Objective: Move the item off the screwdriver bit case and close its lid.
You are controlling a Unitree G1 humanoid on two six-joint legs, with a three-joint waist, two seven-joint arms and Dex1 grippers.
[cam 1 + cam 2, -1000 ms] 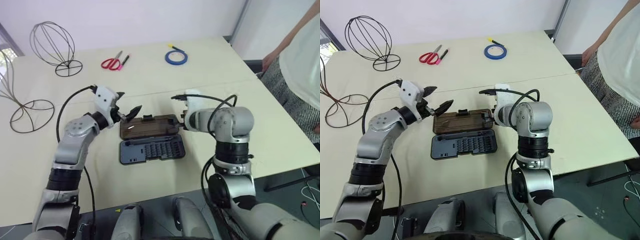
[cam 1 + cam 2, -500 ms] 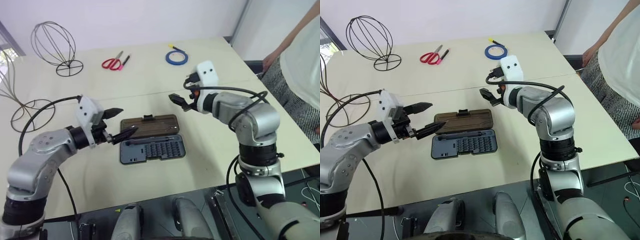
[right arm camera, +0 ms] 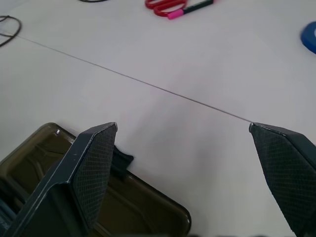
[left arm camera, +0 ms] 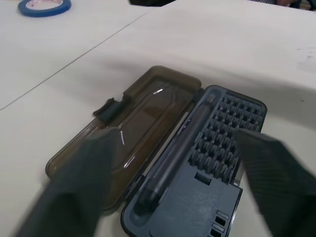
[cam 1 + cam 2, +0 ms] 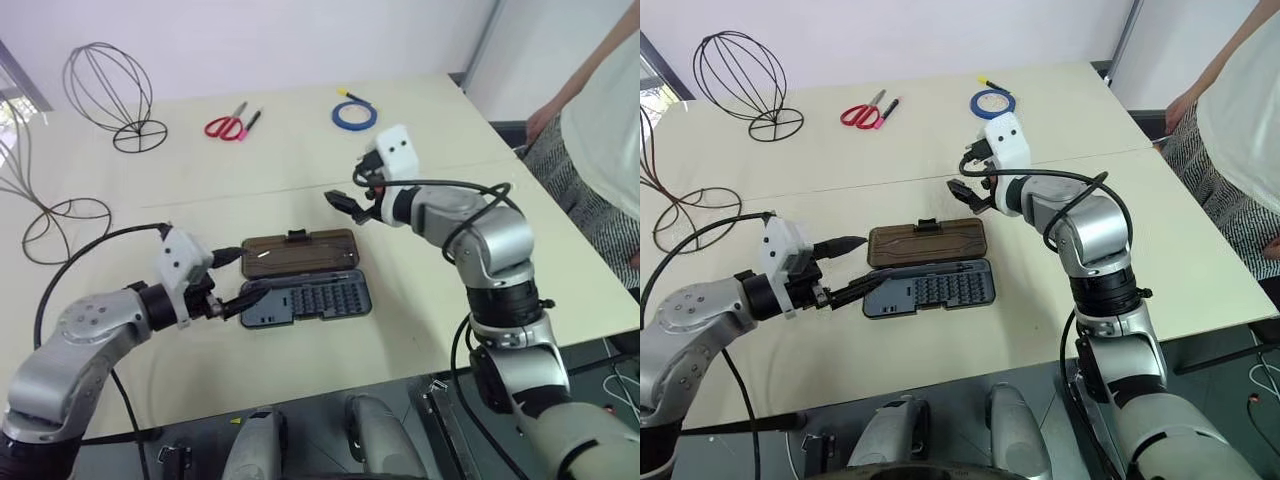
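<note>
The screwdriver bit case (image 5: 305, 298) lies open, its lid (image 5: 300, 252) flat behind it – the item (image 5: 35, 195) stands well left of it. Left gripper (image 5: 236, 282) just beside the case, jaws apart; right gripper (image 5: 350, 200) above the lid, jaws spread – probably readying the close

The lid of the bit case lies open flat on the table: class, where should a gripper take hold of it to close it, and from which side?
Grip the lid at its far edge by the black latch tab, coming from the far side, since the hinge adjoins the tray.

Bright even daylight, soft shadows on table (image 5: 420, 120); left wrist view's near fingers (image 4: 79, 182) blurred
</note>
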